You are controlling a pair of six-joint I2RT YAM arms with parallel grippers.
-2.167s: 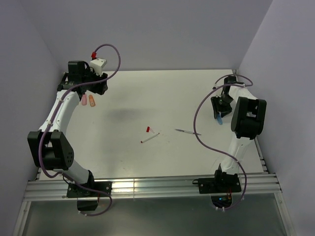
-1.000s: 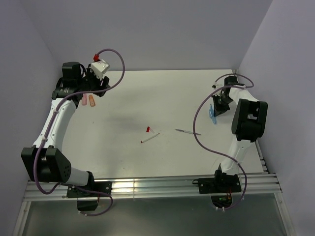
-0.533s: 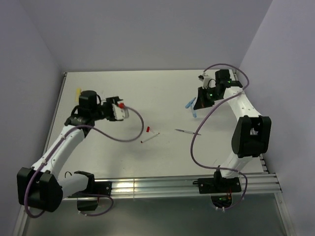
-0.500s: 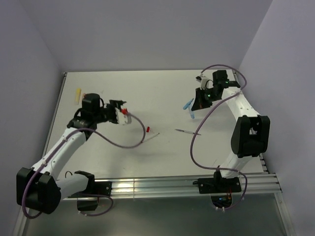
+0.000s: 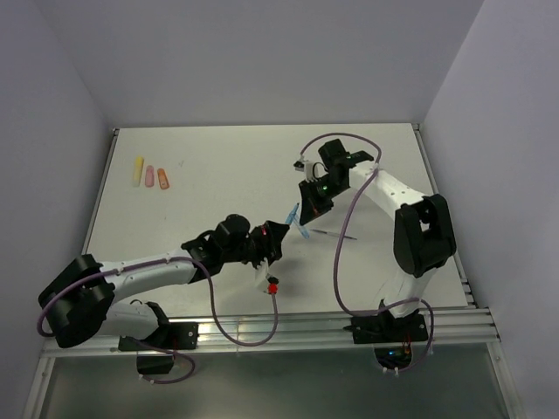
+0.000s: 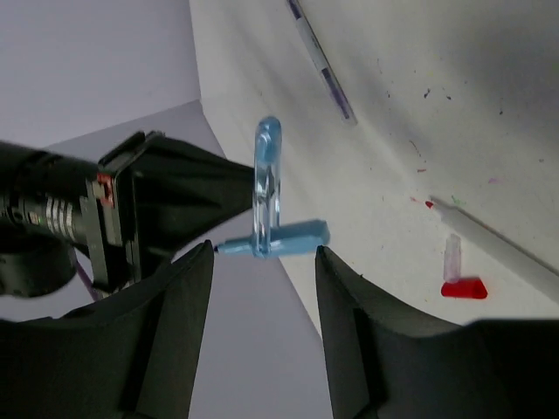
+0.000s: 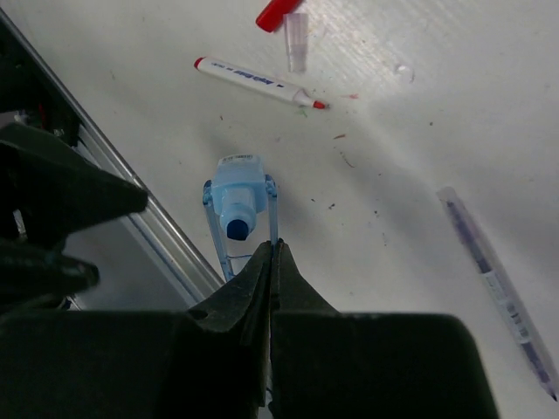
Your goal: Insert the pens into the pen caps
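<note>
Left arm [image 5: 140, 272] and right arm [image 5: 384, 185]: white link shells with rounded black joint housings. Each base is a black plate bolted onto the aluminium rail [image 5: 271, 330]. One mauve cable per arm runs loose outside the links from the rail end to the wrist: left cable [image 5: 276, 310], right cable [image 5: 337, 262]. The left cable ends in a red plug [image 5: 272, 286] on a white wrist block. A small board with blue and orange lights [image 5: 393, 355] sits just below the rail, under the right base. Left tool [image 6: 264, 251]: fingers [image 6: 170, 332] matte black, broad, round-edged. Right tool [image 7: 272, 251]: fingers [image 7: 236, 305] black, tapering to thin tips. Its body carries a ribbed barrel [image 6: 48, 214] and a red mark [image 6: 105, 188].
</note>
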